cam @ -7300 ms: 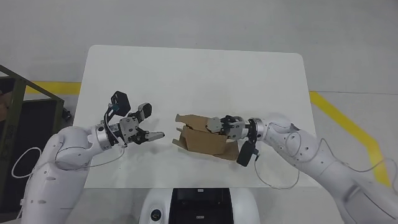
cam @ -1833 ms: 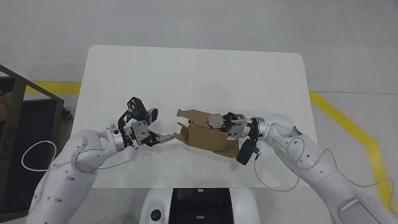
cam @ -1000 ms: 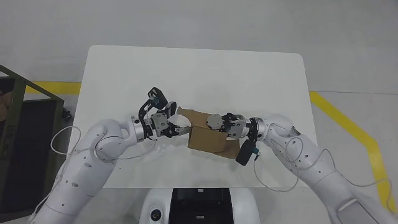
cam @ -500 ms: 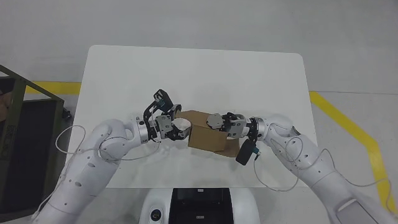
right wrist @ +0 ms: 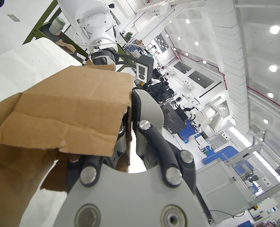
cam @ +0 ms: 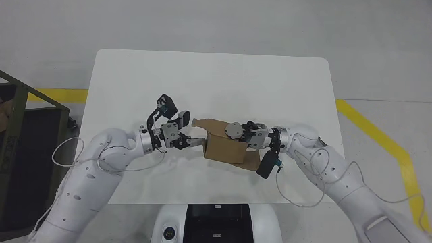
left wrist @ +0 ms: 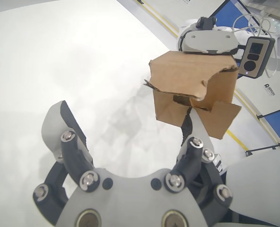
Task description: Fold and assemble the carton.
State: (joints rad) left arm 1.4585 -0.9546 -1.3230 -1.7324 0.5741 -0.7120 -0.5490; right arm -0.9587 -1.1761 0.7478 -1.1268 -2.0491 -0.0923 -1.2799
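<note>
1. Carton (cam: 223, 147) (left wrist: 192, 81) (right wrist: 66, 100): brown cardboard, partly erected into a box shape, over the white tabletop (cam: 216, 81). It is between the two arms.
2. The carton's end facing the left arm is not closed. Ragged short flaps hang at that end, and one loose flap (left wrist: 222, 119) sticks outward from the carton's lower corner.
3. Right tool (cam: 239, 135) (right wrist: 128, 119): on the carton's side away from the left arm, at its upper edge. It pinches a carton panel. One finger (right wrist: 144, 112) lies on the outside of the panel edge; the other is tucked behind the cardboard.
4. In the left wrist view the right tool (left wrist: 206, 41) sits on top of the carton's far end.
5. Left tool (cam: 182, 138) (left wrist: 127, 121): just beside the carton's open end, fingers spread wide and holding nothing.
6. One left finger (left wrist: 194, 128) has its tip up against the loose flap near the carton's lower corner. The other left finger (left wrist: 64, 121) is well apart from the carton, over bare tabletop.
7. The carton's base may rest on the tabletop or hang just above it; the views don't settle which.
8. Green metal rack (cam: 13, 108): well apart from the carton, off the tabletop on the left arm's side.
9. Yellow floor line (cam: 364, 125): beyond the tabletop edge on the carton's right-arm side.
</note>
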